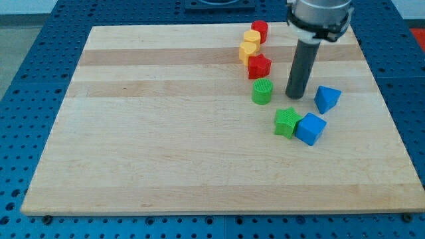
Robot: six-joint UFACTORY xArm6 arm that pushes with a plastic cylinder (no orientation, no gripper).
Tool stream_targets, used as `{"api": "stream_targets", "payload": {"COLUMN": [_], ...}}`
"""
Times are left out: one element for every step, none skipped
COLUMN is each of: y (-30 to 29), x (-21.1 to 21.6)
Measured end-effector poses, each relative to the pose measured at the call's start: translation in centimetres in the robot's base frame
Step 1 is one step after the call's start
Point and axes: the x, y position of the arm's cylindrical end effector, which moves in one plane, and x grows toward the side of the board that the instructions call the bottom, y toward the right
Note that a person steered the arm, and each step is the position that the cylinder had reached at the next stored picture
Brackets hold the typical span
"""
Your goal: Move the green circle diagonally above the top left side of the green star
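Note:
The green circle [262, 91] stands on the wooden board [166, 133] right of centre. The green star [287, 122] lies below and to the right of it, a small gap between them. The star touches a blue cube [311, 128] on its right. My tip [295, 96] rests on the board just right of the green circle and above the green star, touching neither.
A blue triangular block [327, 98] lies right of my tip. A red star [259, 66] sits just above the green circle. Above it a yellow block [248, 52], a second yellow block [252, 38] and a red cylinder [259, 30] form a chain toward the top edge.

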Motion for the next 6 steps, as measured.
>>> {"api": "stream_targets", "payload": {"y": [-0.3, -3.2, -5.4, -5.9, -4.1, -0.9], "x": [-1.9, -0.7, 3.0, 4.9, 2.0, -2.2]}}
